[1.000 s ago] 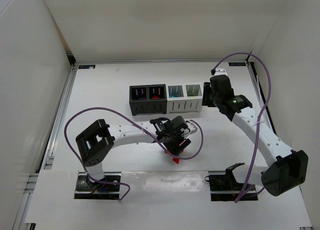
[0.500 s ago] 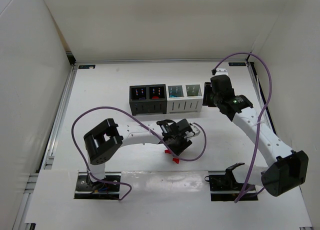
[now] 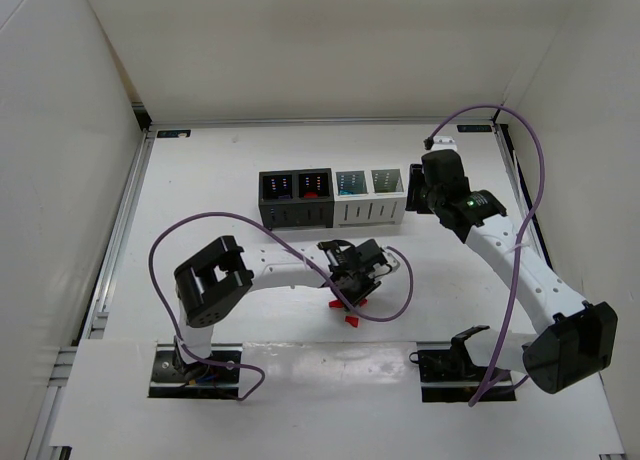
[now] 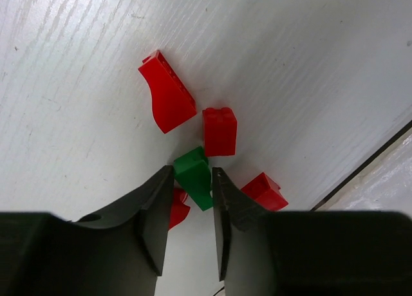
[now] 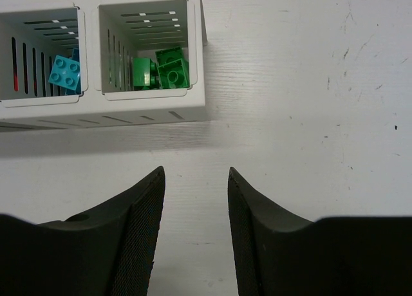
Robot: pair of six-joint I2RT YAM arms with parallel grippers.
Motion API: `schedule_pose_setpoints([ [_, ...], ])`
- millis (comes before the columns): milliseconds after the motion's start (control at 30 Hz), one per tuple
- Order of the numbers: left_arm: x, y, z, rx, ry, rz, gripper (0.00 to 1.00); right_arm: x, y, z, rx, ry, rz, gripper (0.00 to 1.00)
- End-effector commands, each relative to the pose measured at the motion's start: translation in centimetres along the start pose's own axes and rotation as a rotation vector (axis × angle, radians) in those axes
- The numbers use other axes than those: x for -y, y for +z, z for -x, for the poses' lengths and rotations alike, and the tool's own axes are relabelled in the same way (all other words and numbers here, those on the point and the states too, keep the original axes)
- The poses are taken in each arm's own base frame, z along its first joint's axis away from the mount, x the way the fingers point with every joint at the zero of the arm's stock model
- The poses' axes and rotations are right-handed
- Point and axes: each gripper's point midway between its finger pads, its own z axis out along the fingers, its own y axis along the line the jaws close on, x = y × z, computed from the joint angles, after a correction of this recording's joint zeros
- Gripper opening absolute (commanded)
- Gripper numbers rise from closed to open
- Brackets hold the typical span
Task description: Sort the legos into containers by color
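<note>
In the left wrist view my left gripper [image 4: 192, 170] is shut on a green lego [image 4: 195, 178] that rests on the white table. Red legos lie round it: a sloped one [image 4: 167, 100], a square one [image 4: 219, 131], one to the right [image 4: 264, 190] and one partly hidden behind the left finger [image 4: 178, 207]. From above, the left gripper [image 3: 350, 283] sits low over this cluster, and a red lego [image 3: 351, 320] shows just in front. The containers [image 3: 333, 212] stand in a row at mid-table. My right gripper [image 5: 195, 170] is open and holds nothing, just to the right of the white bin [image 5: 154, 106] holding green legos [image 5: 168, 71].
A teal lego [image 5: 64, 72] lies in the neighbouring white bin. Purple cables [image 3: 200, 225] loop over both arms. A dark seam [image 4: 360, 174] marks the table's near edge beside the cluster. White walls enclose the table on three sides.
My left gripper's jaws have closed from wide apart onto the green lego, and the left arm has shifted slightly. The right arm has not moved.
</note>
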Motion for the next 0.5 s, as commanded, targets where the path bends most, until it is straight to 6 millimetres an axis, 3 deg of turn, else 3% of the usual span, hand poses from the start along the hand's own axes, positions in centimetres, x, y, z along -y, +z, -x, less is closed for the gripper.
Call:
schedule_pose_setpoints([
  [0, 0.3, -0.8, 1.4, 0.031, 0.004, 0.001, 0.39, 0.6, -0.3, 0.3, 0.021, 0.020, -0.022, 0.48],
  [100, 0.2, -0.8, 1.3, 0.023, -0.002, 0.006, 0.29, 0.7, -0.4, 0.4, 0.025, 0.018, -0.022, 0.48],
  [267, -1.2, -1.7, 1.7, 0.060, -0.039, 0.088, 0.26, 1.1, -0.7, 0.4, 0.035, 0.030, -0.039, 0.48],
  [367, -2.8, -3.6, 2.5, 0.110, -0.073, 0.170, 0.26, 1.7, -1.0, 0.5, 0.052, 0.061, -0.057, 0.48],
  [400, -3.1, -5.3, 3.6, 0.160, -0.081, 0.182, 0.26, 2.2, -1.2, 0.6, 0.063, 0.080, -0.064, 0.48],
  [467, -5.4, -6.9, 4.9, 0.212, -0.110, 0.253, 0.26, 3.0, -1.4, 0.6, 0.068, 0.120, -0.078, 0.48],
])
